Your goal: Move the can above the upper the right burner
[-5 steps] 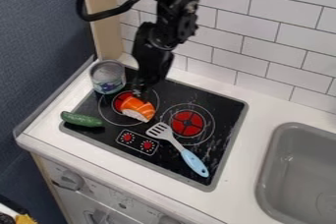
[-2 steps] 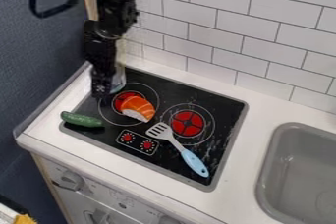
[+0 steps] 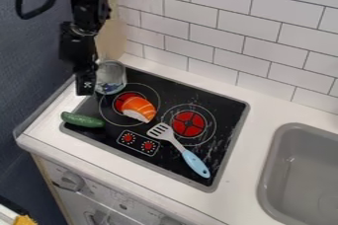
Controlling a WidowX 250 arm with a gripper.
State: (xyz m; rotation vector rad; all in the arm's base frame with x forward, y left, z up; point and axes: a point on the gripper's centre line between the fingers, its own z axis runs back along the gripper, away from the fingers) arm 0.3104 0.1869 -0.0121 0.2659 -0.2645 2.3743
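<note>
At the upper left of the stove, my gripper (image 3: 85,88) hangs pointing down beside the left side of the can, partly in front of it. Whether its fingers are apart cannot be made out. The silver can (image 3: 111,77) stands upright at the stove's back left corner, behind the left burner. The right burner (image 3: 188,123) is a red disc inside white rings on the black stove top (image 3: 168,94).
An orange and white sushi toy (image 3: 139,109) lies on the left burner. A green cucumber (image 3: 82,120) rests at the left edge. A spatula with a blue handle (image 3: 195,164) lies at the front right. The grey sink (image 3: 277,169) is further right; a tiled wall stands behind.
The arm has moved left, from over the left burner, across the front of the can, to its left side. The can, sushi, cucumber and spatula have stayed put.
</note>
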